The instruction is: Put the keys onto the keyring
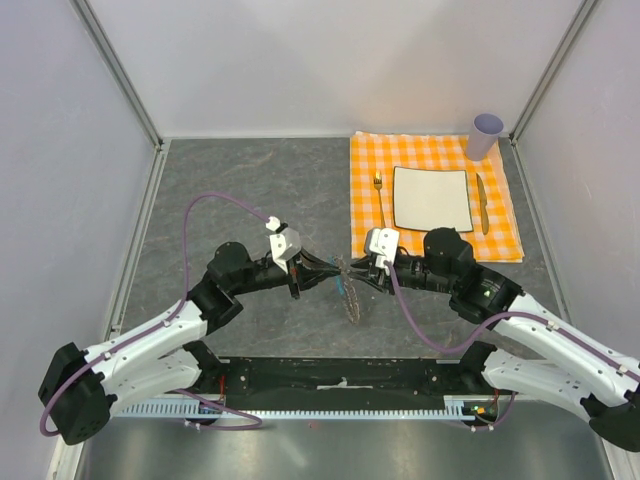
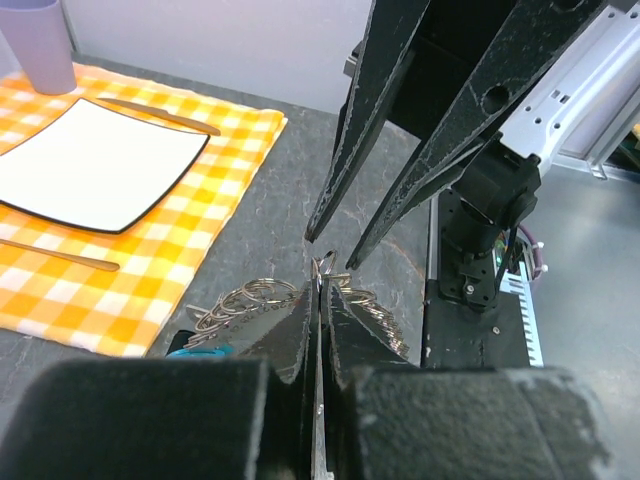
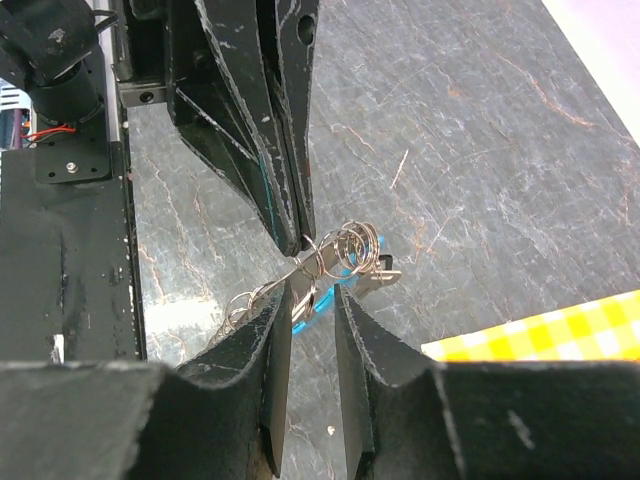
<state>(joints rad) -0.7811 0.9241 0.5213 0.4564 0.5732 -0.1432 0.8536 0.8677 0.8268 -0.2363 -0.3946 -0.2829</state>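
Observation:
The keyring (image 1: 352, 300), a bunch of thin linked metal rings with a bright-blue tag (image 3: 322, 306), hangs between the two grippers over the grey table. My left gripper (image 2: 322, 285) is shut on one of its rings (image 3: 306, 244). A flat grey key (image 3: 385, 274) sticks out from under the coil of rings (image 3: 358, 243). My right gripper (image 3: 312, 292) is open, its fingertips just short of the rings and blue tag, with a clear gap between them. In the top view the left gripper (image 1: 325, 275) and right gripper (image 1: 358, 272) meet tip to tip.
An orange checked cloth (image 1: 370, 150) lies at the back right with a white square plate (image 1: 431, 197), a fork (image 1: 379, 195) and a knife (image 1: 482, 203) on it. A purple cup (image 1: 485, 135) stands at its far corner. Walls enclose the table.

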